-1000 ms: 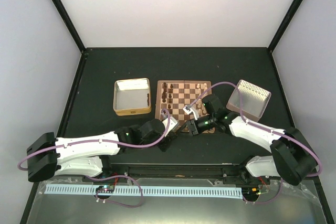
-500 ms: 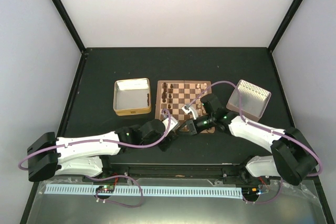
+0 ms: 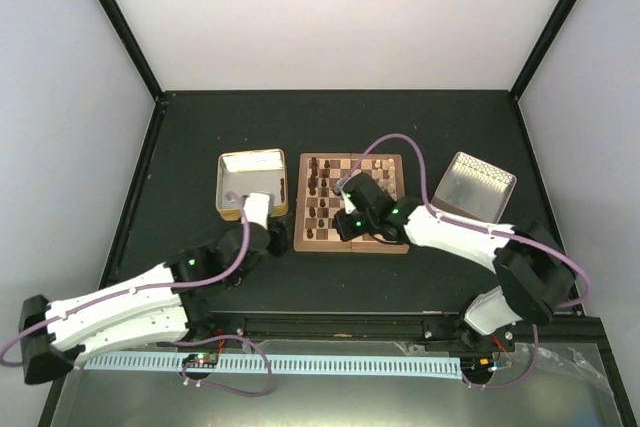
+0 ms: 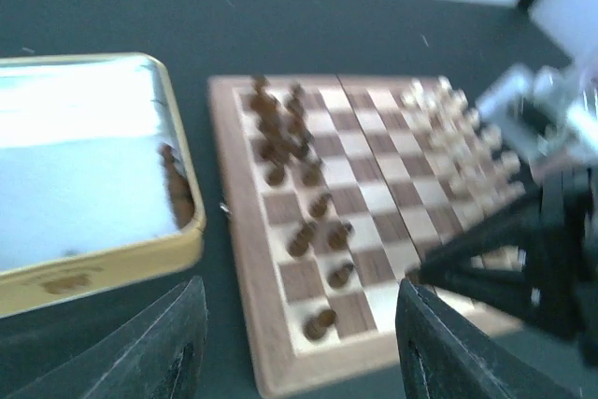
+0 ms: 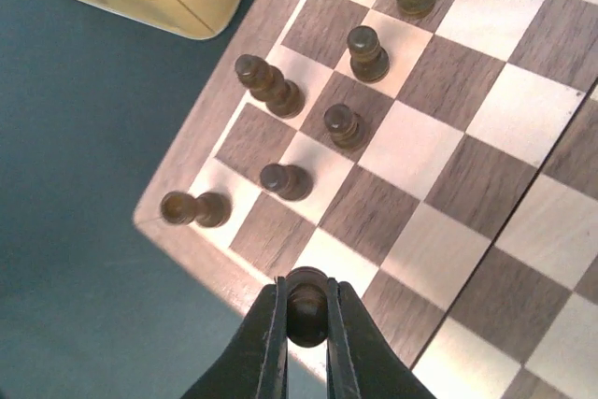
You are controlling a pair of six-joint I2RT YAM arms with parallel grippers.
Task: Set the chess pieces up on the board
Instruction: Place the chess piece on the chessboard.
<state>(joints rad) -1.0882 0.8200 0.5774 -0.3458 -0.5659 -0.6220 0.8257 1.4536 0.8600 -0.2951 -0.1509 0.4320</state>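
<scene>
The board (image 3: pixel 350 248) lies mid-table with dark chess pieces (image 3: pixel 318 187) in its left columns and cream chess pieces (image 3: pixel 385 172) on its right side. My right gripper (image 3: pixel 337 229) hangs over the board's near-left part. In the right wrist view it (image 5: pixel 306 324) is shut on a dark brown pawn (image 5: pixel 306 306), above a light square near the board's (image 5: pixel 411 147) edge. Standing dark pawns (image 5: pixel 287 180) are just ahead of it. My left gripper (image 3: pixel 272 239) sits off the board's left near corner, and in its blurred wrist view it (image 4: pixel 299 352) is open and empty, facing the board (image 4: pixel 234 231).
A yellowish tin (image 3: pixel 250 213) stands left of the board; a dark piece (image 4: pixel 173 189) rests inside its right wall (image 4: pixel 93 268). A silvery perforated tray (image 3: pixel 475 187) is at the board's right. The right arm crosses the board's near right part.
My left gripper let go, opened and drew back left from the board's near edge toward the tin. My right gripper shut on a dark pawn and carried it left across the board.
</scene>
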